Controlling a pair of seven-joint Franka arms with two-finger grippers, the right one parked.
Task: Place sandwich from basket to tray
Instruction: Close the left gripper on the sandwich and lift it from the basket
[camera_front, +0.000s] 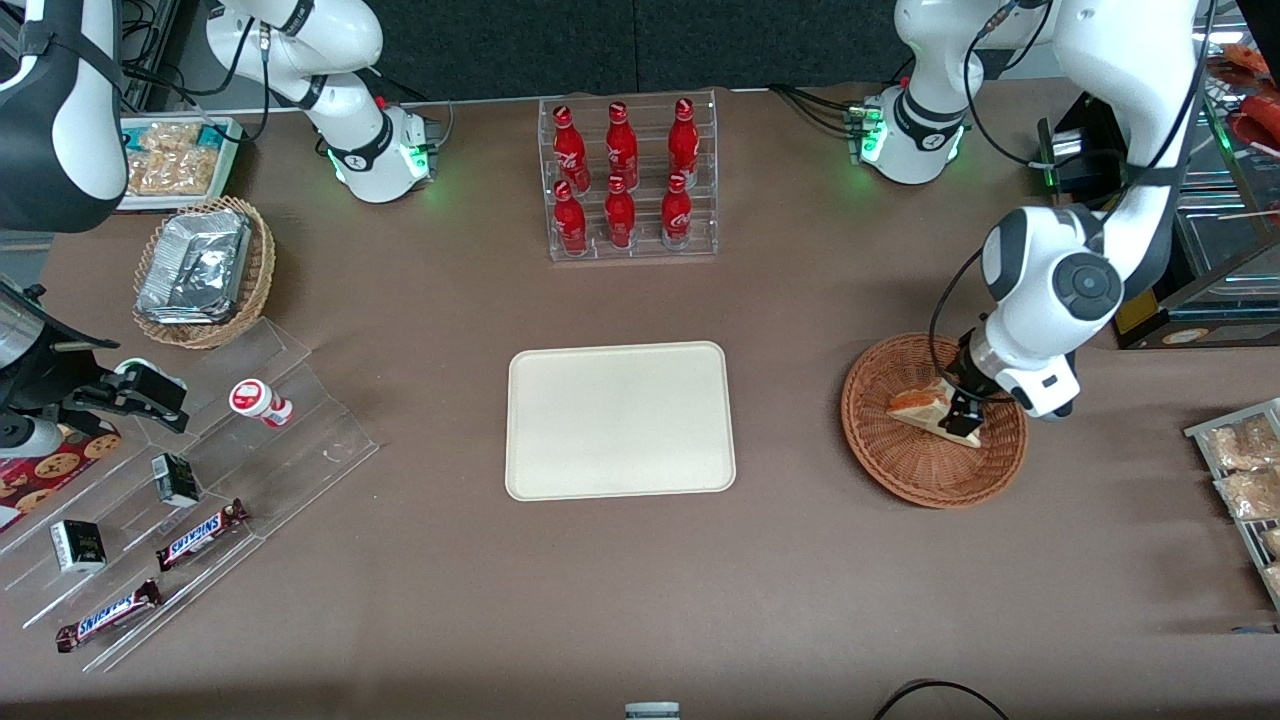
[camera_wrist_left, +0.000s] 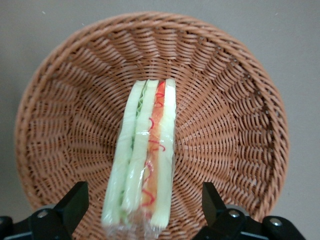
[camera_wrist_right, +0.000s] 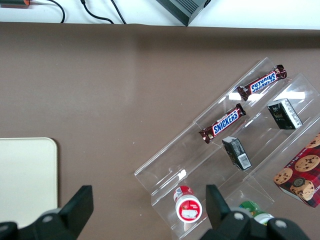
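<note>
While the sandwich (camera_wrist_left: 142, 155) sits in the middle of the round brown basket (camera_front: 905, 470), the job is only just starting. The gripper (camera_front: 962, 415) is above the basket, over the sandwich, at its wide end. From the wrist camera, its two black fingers (camera_wrist_left: 70, 207) are spread wide, one on each side of the sandwich, with a gap showing between each finger and the bread. So nothing is pinched yet. What is left looks like most of the work: go down, squeeze the sandwich, lift it out, carry it over, and set it down on the tray (camera_front: 620, 420). The tray lies flat in the middle of the table, well apart from the basket, and nothing is on it, so there is lots of room to land. Brown table between the two is bare, so the way across looks open. One thing to watch is the basket's raised rim; the sandwich will need to go up over it first. A rack of red bottles (camera_front: 625, 180) stands farther from the front camera than the tray, out of the way.
</note>
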